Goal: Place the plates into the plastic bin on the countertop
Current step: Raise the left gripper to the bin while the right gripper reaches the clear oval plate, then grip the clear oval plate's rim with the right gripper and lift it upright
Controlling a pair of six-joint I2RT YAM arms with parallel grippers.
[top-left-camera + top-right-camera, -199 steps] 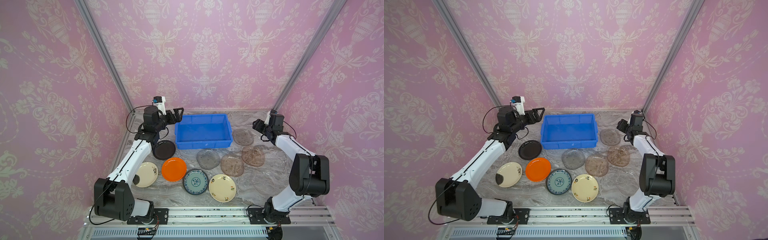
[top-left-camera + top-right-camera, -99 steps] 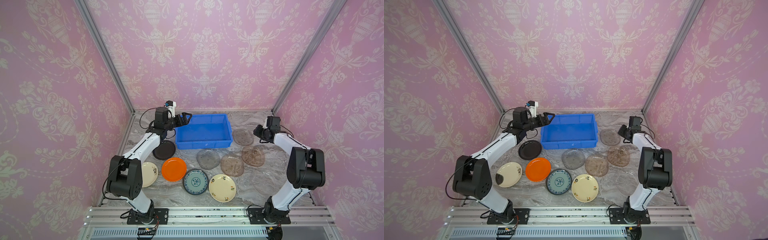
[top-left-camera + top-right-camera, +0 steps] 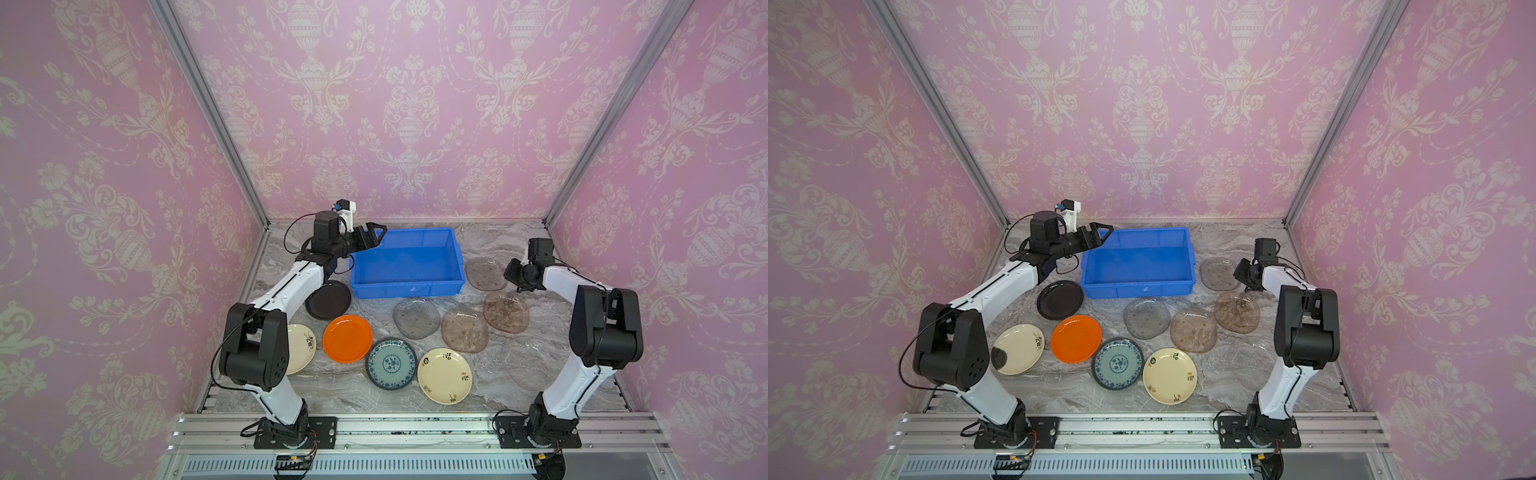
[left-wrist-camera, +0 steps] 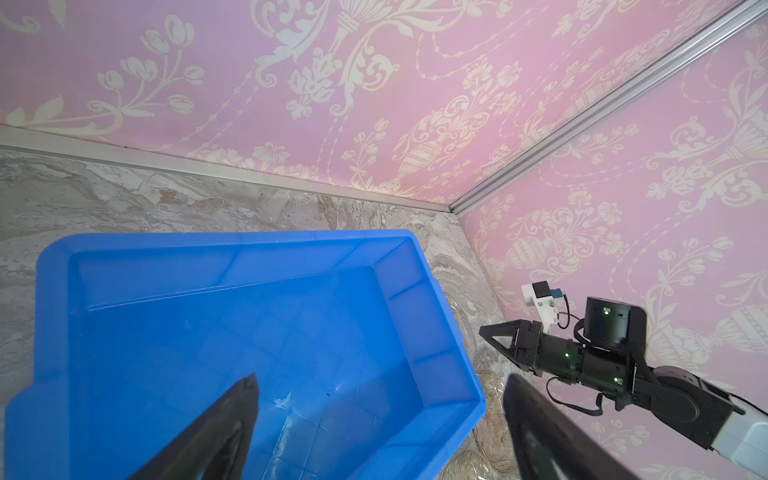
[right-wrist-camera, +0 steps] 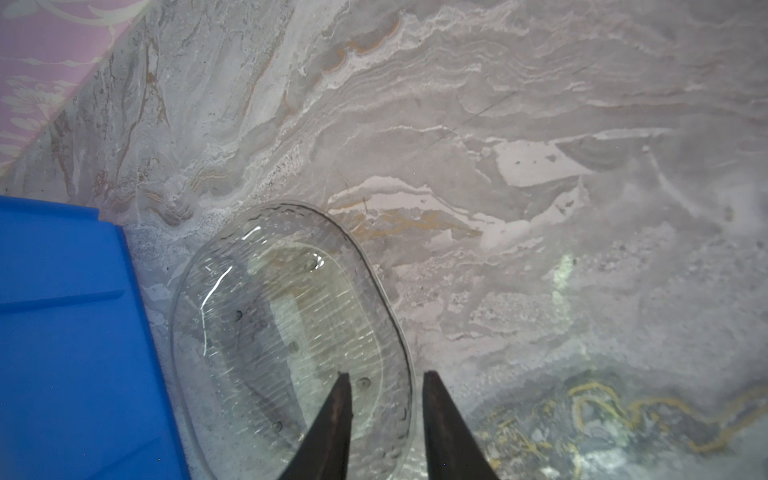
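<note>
1. The plastic bin [image 3: 407, 286] stands at the back of the table [image 3: 498, 237] with nothing in it. Every plate we can see lies flat on the table outside it.
2. Our left hand [image 3: 380, 235] hangs over the bin's left rim, spread wide and holding nothing.
3. Our right hand [image 5: 386, 376] is narrow and straddles the rim of the glass plate [image 5: 282, 316] just beside the bin's right wall. One finger is over the well and one is outside the edge. A gap shows, so we judge the rim not yet pinched.
4. We expect this plate to be stiff, smooth, slippery and breakable.
5. Lying flat, it offers only the rim, so we would pinch deep over the lip and set it down, not drop it.
6. The orange plate [image 3: 348, 338] and black plate [image 3: 328, 299] should want the same rim hold.
</note>
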